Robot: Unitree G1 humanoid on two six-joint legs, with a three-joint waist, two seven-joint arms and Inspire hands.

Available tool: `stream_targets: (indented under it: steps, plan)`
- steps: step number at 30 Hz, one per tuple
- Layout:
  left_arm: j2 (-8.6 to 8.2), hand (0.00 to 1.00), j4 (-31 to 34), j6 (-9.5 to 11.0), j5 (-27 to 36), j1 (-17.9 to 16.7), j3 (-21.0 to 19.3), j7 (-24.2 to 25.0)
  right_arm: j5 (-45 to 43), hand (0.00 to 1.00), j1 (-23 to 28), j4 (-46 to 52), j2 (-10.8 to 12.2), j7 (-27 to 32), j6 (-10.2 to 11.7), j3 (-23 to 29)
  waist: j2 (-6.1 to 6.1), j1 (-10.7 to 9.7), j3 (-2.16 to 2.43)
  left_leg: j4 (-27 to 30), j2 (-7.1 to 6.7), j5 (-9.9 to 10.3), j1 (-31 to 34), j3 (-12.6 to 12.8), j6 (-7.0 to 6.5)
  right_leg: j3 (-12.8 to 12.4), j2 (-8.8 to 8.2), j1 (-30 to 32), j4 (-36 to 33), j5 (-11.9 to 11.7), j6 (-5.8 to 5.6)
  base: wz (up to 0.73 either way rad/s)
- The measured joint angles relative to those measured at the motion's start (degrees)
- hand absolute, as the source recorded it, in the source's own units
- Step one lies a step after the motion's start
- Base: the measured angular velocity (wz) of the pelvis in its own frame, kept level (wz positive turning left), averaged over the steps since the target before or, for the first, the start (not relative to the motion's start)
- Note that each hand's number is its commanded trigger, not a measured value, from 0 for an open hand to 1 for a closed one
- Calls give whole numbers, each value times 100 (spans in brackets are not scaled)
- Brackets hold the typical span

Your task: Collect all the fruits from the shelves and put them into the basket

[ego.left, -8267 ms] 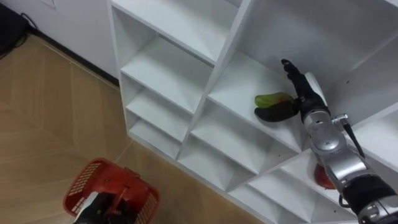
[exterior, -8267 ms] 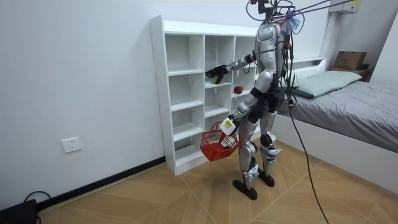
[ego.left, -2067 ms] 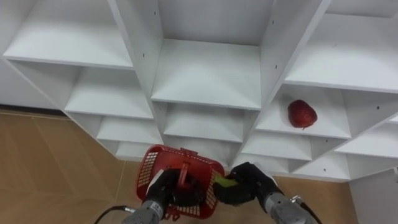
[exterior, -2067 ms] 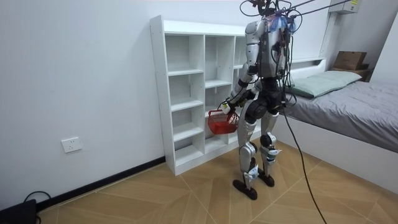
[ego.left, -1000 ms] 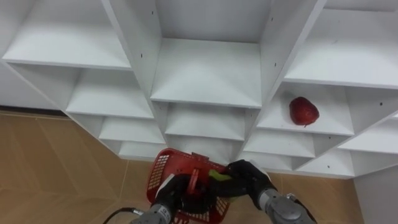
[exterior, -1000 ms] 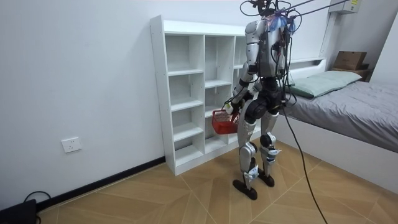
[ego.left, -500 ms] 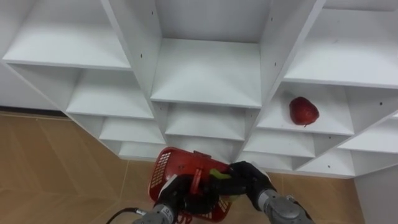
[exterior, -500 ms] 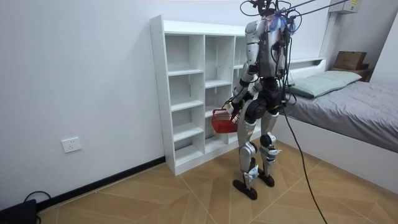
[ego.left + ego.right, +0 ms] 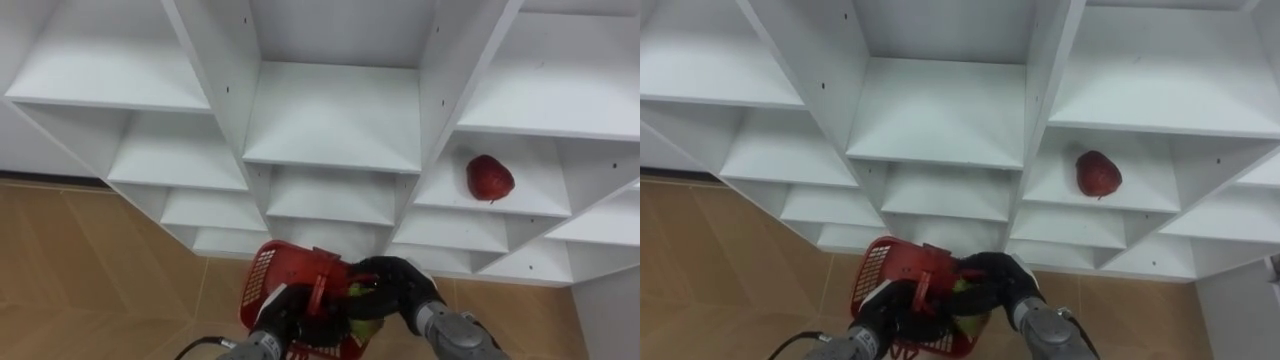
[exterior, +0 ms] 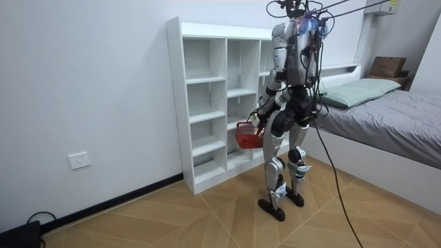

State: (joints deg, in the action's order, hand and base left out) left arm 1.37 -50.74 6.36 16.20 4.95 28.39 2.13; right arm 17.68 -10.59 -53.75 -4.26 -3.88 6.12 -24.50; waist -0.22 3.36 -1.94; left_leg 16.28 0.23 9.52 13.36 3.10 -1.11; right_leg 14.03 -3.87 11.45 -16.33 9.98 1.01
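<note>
A red mesh basket [image 9: 268,282] hangs low in front of the white closet [image 9: 335,115], and my left hand [image 9: 283,312] is shut on its handle. My right hand [image 9: 397,288] reaches over the basket's right rim, fingers curled round a green fruit [image 9: 359,302] that sits down inside the basket. A red fruit [image 9: 489,178] lies on a shelf in the right column, well above and to the right of both hands. In the room view I stand facing the closet [image 10: 207,89], holding the basket [image 10: 247,135] at hip height.
The other closet compartments hold nothing. Wooden floor [image 9: 80,260] lies below and to the left. In the room view a bed [image 10: 393,117] stands at the right, behind me.
My right hand has moved the green fruit left and down, from the basket's right rim into the basket. The basket has shifted slightly right. The red fruit has not moved.
</note>
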Motion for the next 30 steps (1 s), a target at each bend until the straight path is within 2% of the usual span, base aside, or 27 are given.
stream_targets:
  steps: [8, 21, 30]
  plan:
    - [-4, 100, -102, -23, 45, 27, 2, 37, 2, 0, 0, -91, 32, -1, -5, -11, 1, -9, 0, 8, -2, 0, -5, -2, 0, -2, 6, 4, -21, 0, 0, 0]
    - [-11, 100, -109, -212, 123, 27, 5, 84, 3, 0, -2, -151, 54, -50, -76, -16, 11, -20, 7, 28, -3, 0, -5, 0, 0, -13, 1, 2, -36, 0, 1, 0]
    - [-11, 100, -109, -226, 230, 27, 5, 81, 28, 0, -2, -169, 56, -48, -79, -26, 12, -21, 11, 45, -4, 0, -13, 6, 0, -57, 3, -9, -46, -1, 2, 0]
